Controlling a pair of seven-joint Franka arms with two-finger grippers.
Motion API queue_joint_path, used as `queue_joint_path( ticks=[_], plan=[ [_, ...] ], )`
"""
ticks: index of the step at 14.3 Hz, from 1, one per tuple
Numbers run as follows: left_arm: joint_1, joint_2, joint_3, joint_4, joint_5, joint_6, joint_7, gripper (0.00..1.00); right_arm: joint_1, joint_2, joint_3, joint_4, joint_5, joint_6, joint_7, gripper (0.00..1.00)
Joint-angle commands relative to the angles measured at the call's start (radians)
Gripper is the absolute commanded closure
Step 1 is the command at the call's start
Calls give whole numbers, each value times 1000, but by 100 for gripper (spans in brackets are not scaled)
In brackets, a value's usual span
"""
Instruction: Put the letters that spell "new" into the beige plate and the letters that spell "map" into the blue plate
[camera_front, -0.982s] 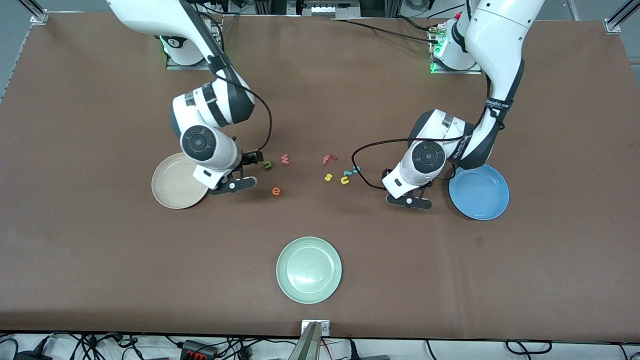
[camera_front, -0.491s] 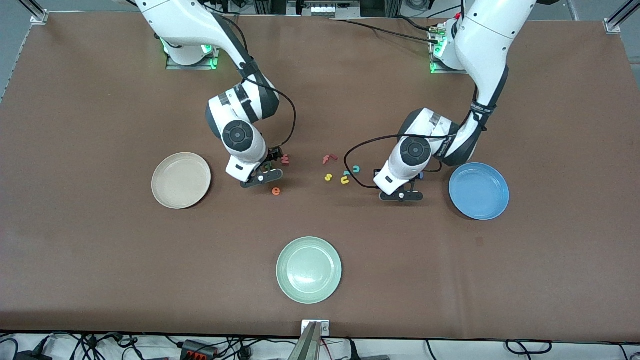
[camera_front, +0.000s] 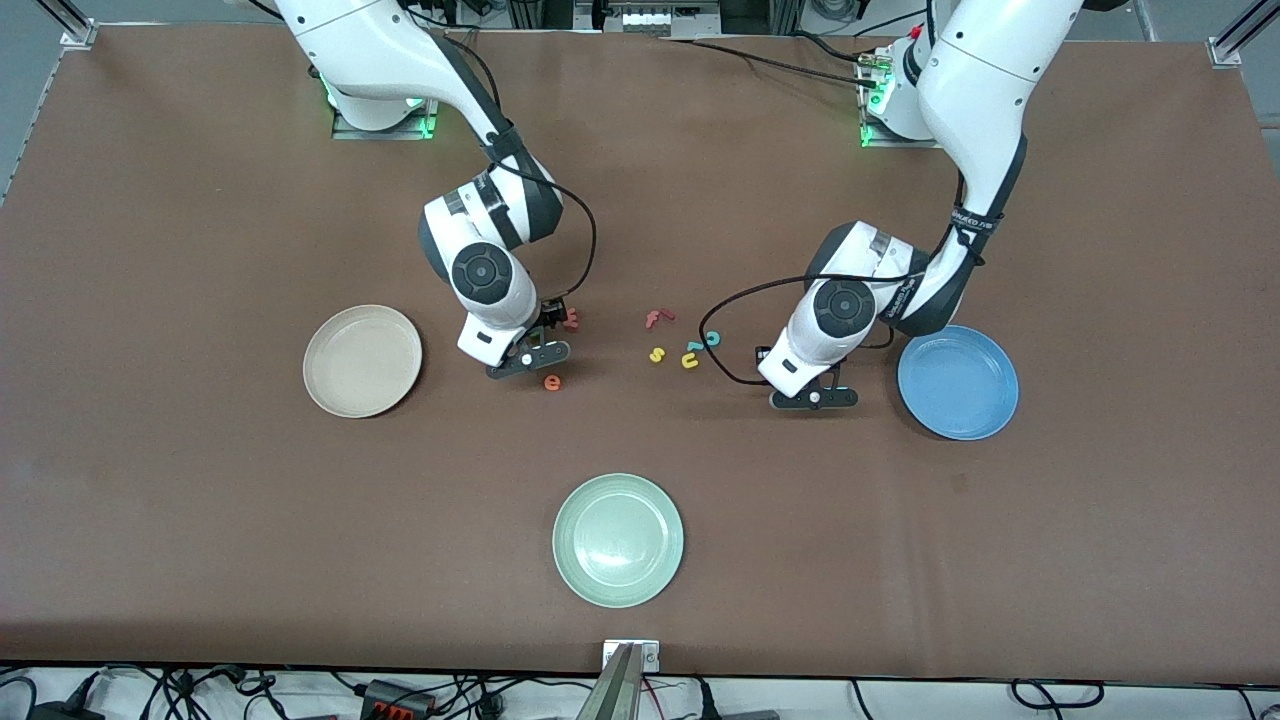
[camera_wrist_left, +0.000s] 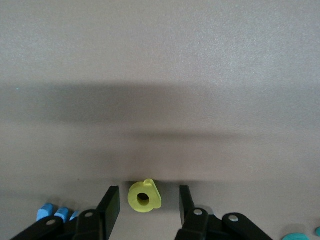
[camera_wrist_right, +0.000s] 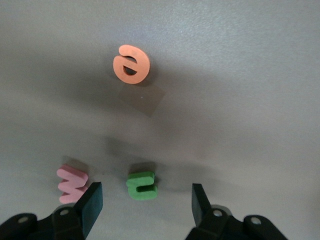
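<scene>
1. Brown counter (camera_front: 200, 520) carries everything.
2. Pale green plate (camera_front: 618, 540) sits nearest the front camera, mid-counter, nothing on it.
3. Beige plate (camera_front: 362, 360) lies toward the right arm's end, nothing in it; blue plate (camera_front: 958, 383) toward the left arm's end, nothing in it either.
4. Right tool (camera_wrist_right: 145, 200) is low over the counter beside the beige plate, fingers spread wide, the green n (camera_wrist_right: 142, 185) lying between them with clear gaps on both sides, nothing gripped.
5. Left tool (camera_wrist_left: 145, 210) is low over the counter just beside the blue plate, fingers part open, the yellow a (camera_wrist_left: 144, 196) between them with small gaps either side; can't tell if it rests on the counter, no contact visible.
6. Pink-red w (camera_wrist_right: 73, 183) lies on the counter just outside one right finger, beside the n.
7. Orange e (camera_front: 551, 381) lies on the counter, nearer the front camera than the w, close to the right tool.
8. Blue m (camera_wrist_left: 55, 213) shows partly past one left finger, on the counter.
9. Loose cluster mid-counter between the two arms: red f (camera_front: 657, 318), yellow s (camera_front: 657, 354), yellow u (camera_front: 690, 361), two teal letters (camera_front: 704, 341) touching or nearly so; p and c can't be told apart.
</scene>
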Motion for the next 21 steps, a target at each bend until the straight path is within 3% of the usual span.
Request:
queue_joint_path(
  ticks=[1,2,4,7,11,16,18,21],
  plan=[
    [4,5,-3,-7,9,12,-7,45,22,14,-11,-5,4,23,2,20],
    [4,10,-3,-7,9,12,-7,45,24,14,-11,-6,4,20,6,23],
    [4,19,-3,-5,9,12,-7,57,24,14,-11,-14,3,14,29,30],
    [15,13,-3,-4,11,9,-9,86,28,14,-11,-16,3,13,28,37],
    [21,-29,-6,10,11,-49,-9,88,28,14,-11,-14,1,13,28,53],
    [67,-98,-10,88,12,-231,88,88,16,11,-9,-14,1,-3,29,88],
    [115,-110,-6,116,11,-328,182,88,12,-8,-17,-13,3,-10,23,91],
    [278,-154,-12,110,0,-411,434,88,-27,-83,-58,-5,3,-57,19,93]
  ],
)
